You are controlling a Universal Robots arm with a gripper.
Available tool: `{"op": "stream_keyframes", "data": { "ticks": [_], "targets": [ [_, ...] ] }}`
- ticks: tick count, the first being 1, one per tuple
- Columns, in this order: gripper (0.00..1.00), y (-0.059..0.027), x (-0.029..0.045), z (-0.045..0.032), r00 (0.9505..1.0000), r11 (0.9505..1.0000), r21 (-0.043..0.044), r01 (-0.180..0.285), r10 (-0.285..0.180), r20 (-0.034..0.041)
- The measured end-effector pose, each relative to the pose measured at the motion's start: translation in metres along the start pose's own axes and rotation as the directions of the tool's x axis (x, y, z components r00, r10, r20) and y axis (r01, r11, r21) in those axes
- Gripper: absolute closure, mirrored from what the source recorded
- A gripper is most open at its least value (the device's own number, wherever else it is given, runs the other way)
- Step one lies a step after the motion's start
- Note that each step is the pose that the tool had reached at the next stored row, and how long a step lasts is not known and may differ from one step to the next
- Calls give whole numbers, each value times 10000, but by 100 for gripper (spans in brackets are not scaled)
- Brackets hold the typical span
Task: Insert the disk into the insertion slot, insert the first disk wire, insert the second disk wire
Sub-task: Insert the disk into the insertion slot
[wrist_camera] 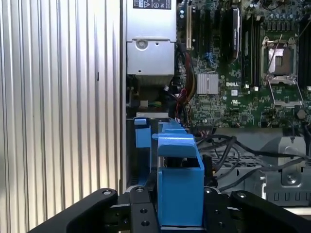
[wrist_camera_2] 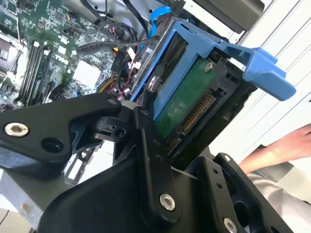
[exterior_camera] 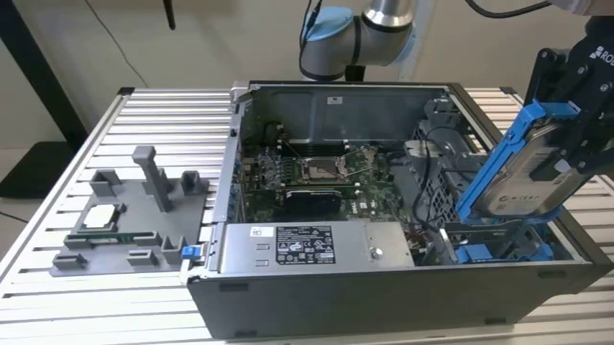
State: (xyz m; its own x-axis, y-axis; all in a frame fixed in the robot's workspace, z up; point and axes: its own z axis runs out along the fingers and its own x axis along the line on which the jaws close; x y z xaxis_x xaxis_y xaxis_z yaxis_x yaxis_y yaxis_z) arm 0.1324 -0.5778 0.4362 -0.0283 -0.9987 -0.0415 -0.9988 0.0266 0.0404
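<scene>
Above slot [exterior_camera: 484, 231], exterior view's right: disk [exterior_camera: 523, 180] gripped tilted in pincer [exterior_camera: 564, 147] closed around it, not yet seated. Best squared to slot, lowered slowly, kept off cables [wrist_camera: 233, 148].

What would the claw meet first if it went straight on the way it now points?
Probably the other blue-fronted carrier in the drive cage: the claw, shut on the disk, points down into the case, and the disk's lower end hangs above it. Depth is unclear; cables lie close by.
</scene>
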Motion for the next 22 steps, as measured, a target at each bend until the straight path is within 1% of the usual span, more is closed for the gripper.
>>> {"op": "stream_keyframes", "data": {
  "ticks": [4,8,14,18,19,22],
  "targets": [
    [100,-6,15,72,10000,10000,0,0,0,35],
    [100,-10,30,145,10000,10000,-1,0,0,48],
    [100,-14,37,251,10000,10000,-1,0,0,50],
    [100,-16,48,303,10000,10000,-2,-1,1,41],
    [100,-17,52,321,10000,10000,-1,0,0,55],
    [100,-18,61,357,10000,10000,-2,0,0,49]
  ]
}}
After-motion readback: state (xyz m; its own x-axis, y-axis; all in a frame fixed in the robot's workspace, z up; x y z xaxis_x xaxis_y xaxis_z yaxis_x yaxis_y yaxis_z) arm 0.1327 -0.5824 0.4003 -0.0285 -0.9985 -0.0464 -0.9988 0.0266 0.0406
